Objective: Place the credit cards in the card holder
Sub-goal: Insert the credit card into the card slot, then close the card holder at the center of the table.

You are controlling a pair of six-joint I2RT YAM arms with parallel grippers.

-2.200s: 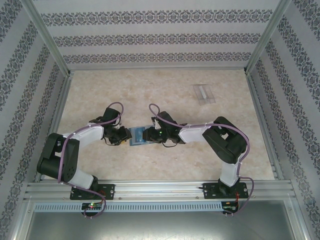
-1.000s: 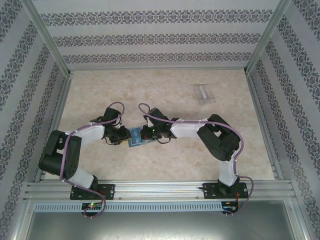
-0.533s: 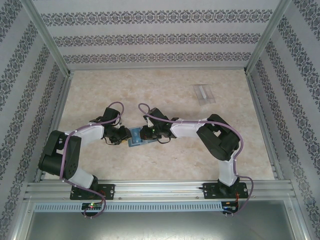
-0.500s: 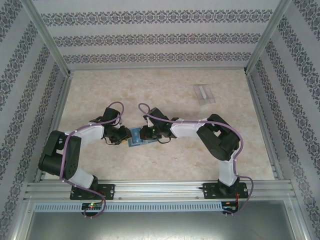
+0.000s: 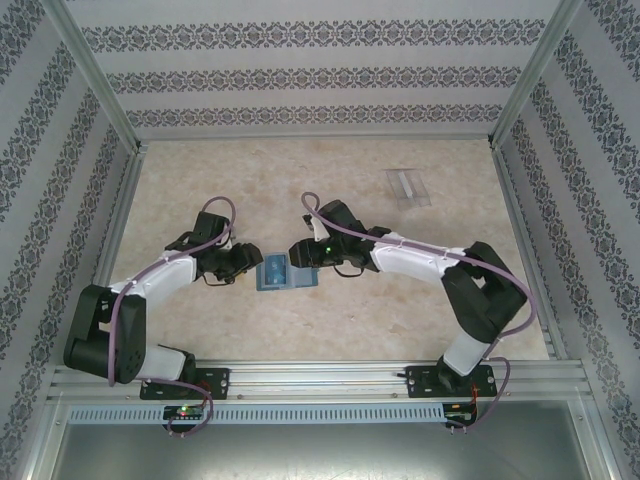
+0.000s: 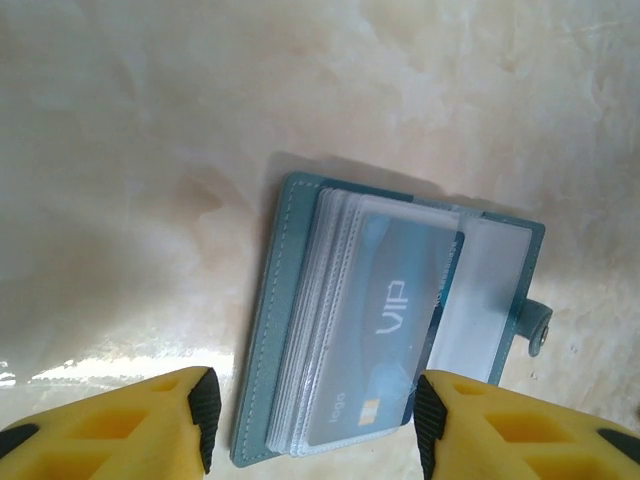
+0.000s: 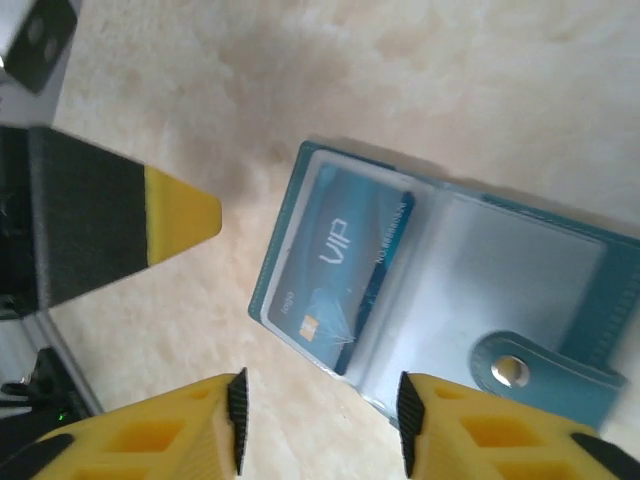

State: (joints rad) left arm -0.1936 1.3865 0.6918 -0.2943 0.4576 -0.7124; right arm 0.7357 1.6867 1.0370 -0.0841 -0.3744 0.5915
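Top external: the card holder (image 5: 272,273) lies opened flat on the surface (image 5: 350,330), pockets up, likely so cards can slide in. The left gripper (image 5: 246,264) is just beside one end and the right gripper (image 5: 297,257) over the middle of its back edge, probably placed so either can pin or feed. The clear plastic box (image 5: 407,187) sits well apart, far right. Left wrist: the left gripper is open and empty. The holder's near end lies between its fingertips (image 6: 205,415), and I cannot tell if they touch. A blue VIP credit card (image 6: 385,325) is seated in the top clear sleeve. Right wrist: the right gripper is open and holds nothing, with the holder just ahead of it. The clasp tab (image 7: 512,372) is flopped outward, keeping the cover open.
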